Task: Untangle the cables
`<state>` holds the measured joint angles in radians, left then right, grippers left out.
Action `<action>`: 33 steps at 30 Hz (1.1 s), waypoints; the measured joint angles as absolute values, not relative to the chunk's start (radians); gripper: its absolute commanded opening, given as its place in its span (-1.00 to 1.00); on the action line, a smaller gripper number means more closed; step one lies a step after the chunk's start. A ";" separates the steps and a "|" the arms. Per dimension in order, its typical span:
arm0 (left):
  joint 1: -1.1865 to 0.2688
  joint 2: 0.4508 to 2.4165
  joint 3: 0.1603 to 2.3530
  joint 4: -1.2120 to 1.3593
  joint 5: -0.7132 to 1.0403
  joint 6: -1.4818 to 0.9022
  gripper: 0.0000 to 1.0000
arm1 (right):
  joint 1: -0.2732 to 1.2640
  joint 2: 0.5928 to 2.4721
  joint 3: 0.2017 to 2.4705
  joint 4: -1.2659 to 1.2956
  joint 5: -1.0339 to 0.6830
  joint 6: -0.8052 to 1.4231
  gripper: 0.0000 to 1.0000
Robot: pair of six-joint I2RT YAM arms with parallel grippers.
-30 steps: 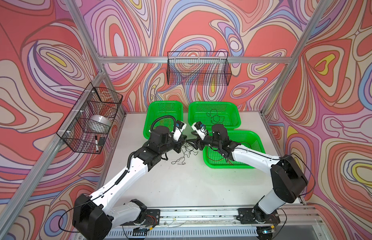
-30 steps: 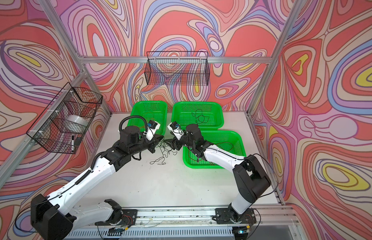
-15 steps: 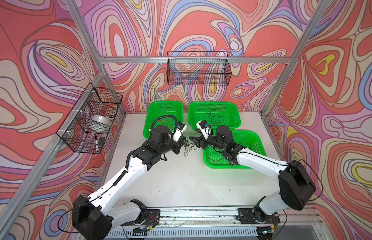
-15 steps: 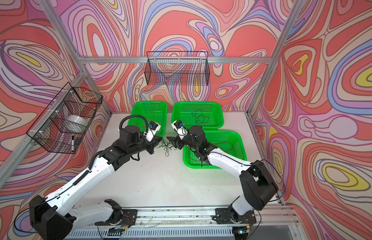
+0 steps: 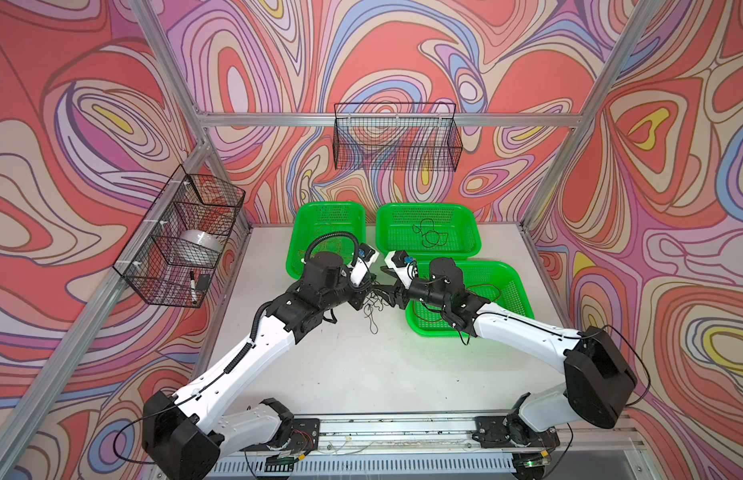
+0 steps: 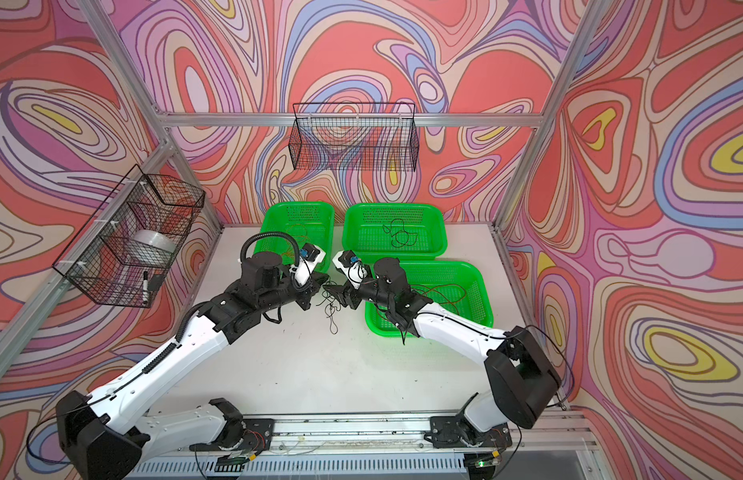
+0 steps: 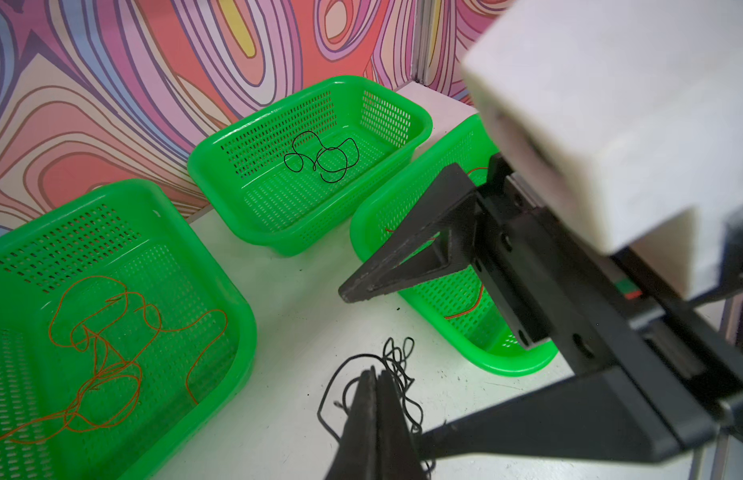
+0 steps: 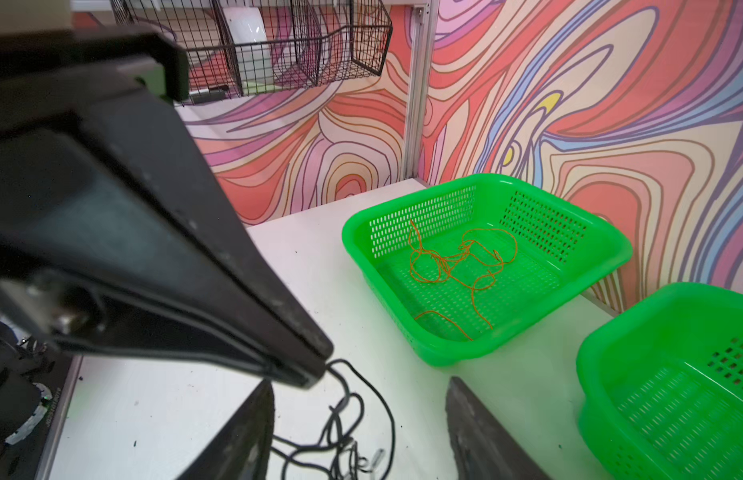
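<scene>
The left gripper (image 7: 374,372) is closed tight, its two flat, matt-black wedge fingers pressed together on a tangled black cable (image 7: 396,374). Thin glossy loops curl out on both sides of the tips, and loose strands trail down to the counter (image 5: 361,374), a smooth white surface flecked with dark specks. The right gripper (image 8: 361,382) is set well open just opposite, almost tip to tip with the left. Its tapered black fingers stand apart on either side of the same tangle, and nothing is seen clamped between them. In both top views this meeting is found just below the centre of the frame.

Three green baskets of glossy moulded plastic, rectangular with rounded corners and slotted walls and floors, are set around it. In the left rear basket (image 5: 328,210), above and left of centre, a wiry orange cable (image 7: 107,370) is piled in loose, kinked loops. In the middle rear basket (image 5: 428,206), above centre, a second black cable (image 7: 322,156) is curled in a few open rings. In the right basket (image 5: 523,299), right of centre and partly covered by the right arm, a thin red cable (image 7: 461,314) is draped across the slotted floor.
</scene>
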<state>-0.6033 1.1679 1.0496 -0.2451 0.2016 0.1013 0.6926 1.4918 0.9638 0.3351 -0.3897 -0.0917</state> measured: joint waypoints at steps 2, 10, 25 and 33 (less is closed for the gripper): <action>-0.620 1.165 1.052 -0.244 0.189 0.101 -1.00 | 0.699 1.494 0.964 0.341 -0.364 -0.069 0.21; -0.653 1.163 1.172 -0.345 0.167 0.081 -1.00 | 0.707 1.574 0.965 0.397 -0.207 0.087 -0.31; -0.655 1.193 1.472 -0.488 0.162 0.128 -1.00 | 0.708 1.757 0.989 0.390 -0.161 0.241 -0.54; -0.653 1.236 1.533 -0.588 0.109 0.202 -1.00 | 0.711 1.816 1.004 0.411 -0.188 0.289 -0.47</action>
